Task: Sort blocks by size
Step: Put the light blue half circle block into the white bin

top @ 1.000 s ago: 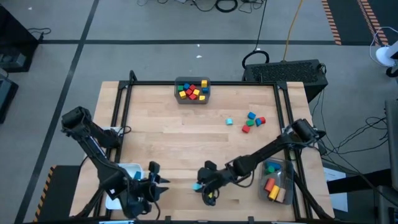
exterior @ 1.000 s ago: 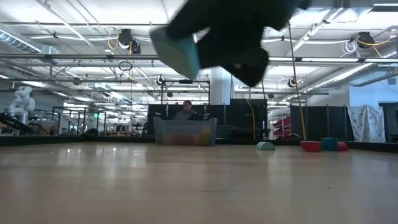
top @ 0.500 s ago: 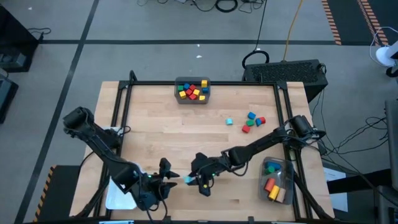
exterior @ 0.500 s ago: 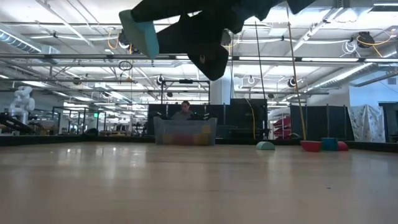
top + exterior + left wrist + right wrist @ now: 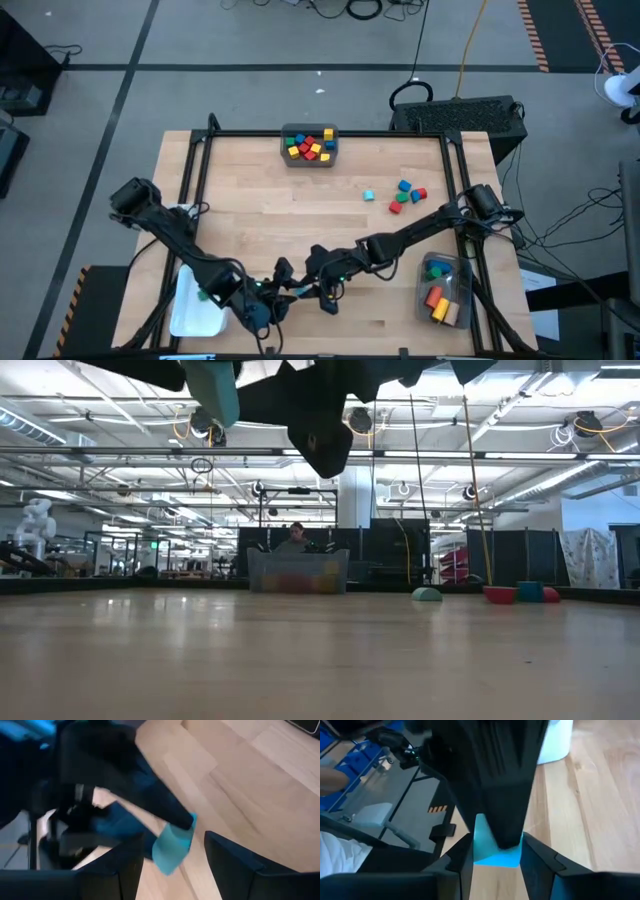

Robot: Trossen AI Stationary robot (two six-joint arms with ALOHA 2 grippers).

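Pale wooden table (image 5: 300, 215) is sitting in a workshop hall, bearing a grey bin (image 5: 310, 146) of mixed coloured blocks (image 5: 309, 147); right gripper (image 5: 312, 290) is clamping a cyan block (image 5: 494, 851) between the left gripper's (image 5: 287, 292) spread fingers.

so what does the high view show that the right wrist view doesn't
Only the high view shows the grey bin of mixed blocks at the table's far edge, the loose blocks to the right, the clear bin and the white bin. Only the right wrist view shows the cyan block close up between the right tool's fingers, with the left tool's finger over it. Both show the two tools meeting near the front edge.
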